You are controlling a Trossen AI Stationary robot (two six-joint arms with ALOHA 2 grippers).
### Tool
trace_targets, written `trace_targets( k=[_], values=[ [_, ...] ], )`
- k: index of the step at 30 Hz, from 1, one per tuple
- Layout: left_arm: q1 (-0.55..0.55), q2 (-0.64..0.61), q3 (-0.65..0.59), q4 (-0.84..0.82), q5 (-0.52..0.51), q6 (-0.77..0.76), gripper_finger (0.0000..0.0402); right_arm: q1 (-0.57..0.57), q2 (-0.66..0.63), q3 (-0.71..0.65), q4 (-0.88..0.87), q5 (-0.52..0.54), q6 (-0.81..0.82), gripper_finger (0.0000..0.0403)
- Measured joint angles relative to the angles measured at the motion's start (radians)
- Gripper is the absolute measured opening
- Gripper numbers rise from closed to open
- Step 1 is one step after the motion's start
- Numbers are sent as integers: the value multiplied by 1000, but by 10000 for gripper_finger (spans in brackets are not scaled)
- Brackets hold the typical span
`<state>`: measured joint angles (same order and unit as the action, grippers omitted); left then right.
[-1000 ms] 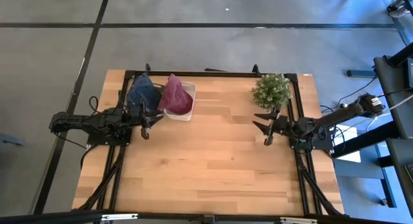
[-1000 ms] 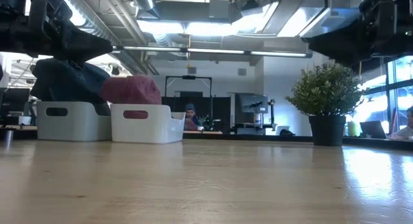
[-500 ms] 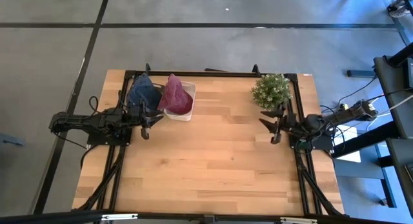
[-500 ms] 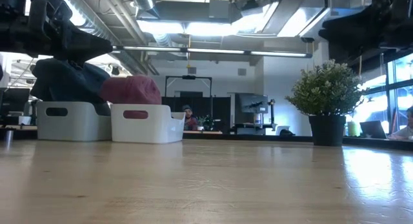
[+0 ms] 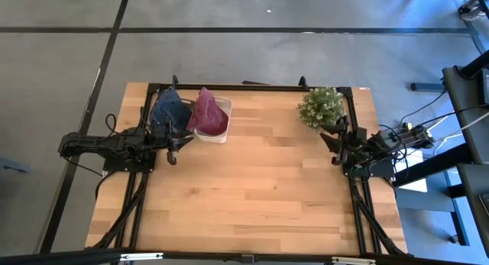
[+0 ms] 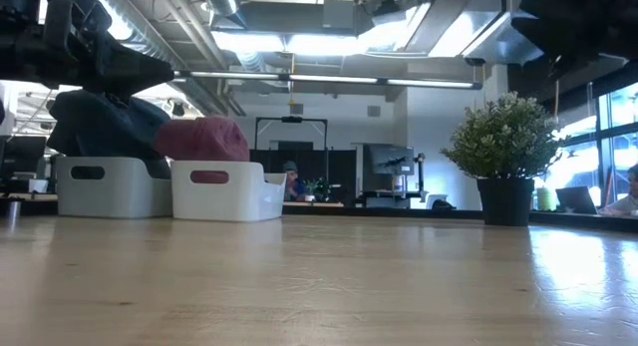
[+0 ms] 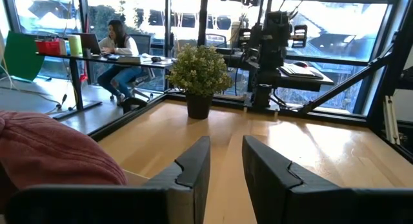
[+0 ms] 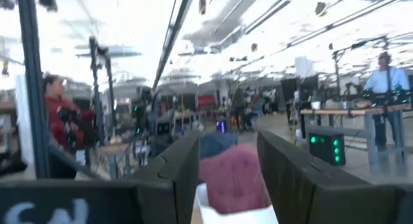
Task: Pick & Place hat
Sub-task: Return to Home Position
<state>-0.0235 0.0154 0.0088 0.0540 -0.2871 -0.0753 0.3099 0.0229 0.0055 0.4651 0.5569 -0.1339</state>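
Observation:
A maroon hat point(image 5: 208, 112) sits heaped in a white bin point(image 5: 222, 132) at the table's far left; it also shows in the low view point(image 6: 202, 139) and both wrist views point(image 7: 51, 150) point(image 8: 235, 179). A dark blue hat point(image 5: 168, 108) fills a second bin point(image 6: 110, 186) to its left. My left gripper point(image 5: 174, 147) hovers open just on the near side of the bins, its fingers point(image 7: 193, 162) pointing toward the table's right. My right gripper point(image 5: 334, 143) is open by the right edge, beside the potted plant, and faces the bins point(image 8: 226, 143).
A potted plant point(image 5: 321, 106) stands at the far right corner, right next to my right gripper. The black frame rails point(image 5: 252, 87) run along the far edge and both sides. Bare wood point(image 5: 252, 189) spans the middle and near part of the table. People sit in the room beyond.
My right gripper has drawn back toward the table's right edge and risen, ending close beside the plant, still open. The hats and bins have not moved.

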Motion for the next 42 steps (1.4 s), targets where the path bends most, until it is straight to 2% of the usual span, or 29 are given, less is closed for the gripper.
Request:
trace_targets(
  k=[3,9,13,42],
  values=[
    [0,0,0,0,0,0,87,0,-21,0,7,60,-5,156],
    [0,0,0,0,1,0,90,1,-19,0,-38,307,-7,156],
    [0,0,0,0,0,0,90,0,-19,0,-50,387,-7,156],
    [0,0,0,0,-3,0,88,0,-19,0,-48,392,-6,156]
  ],
)
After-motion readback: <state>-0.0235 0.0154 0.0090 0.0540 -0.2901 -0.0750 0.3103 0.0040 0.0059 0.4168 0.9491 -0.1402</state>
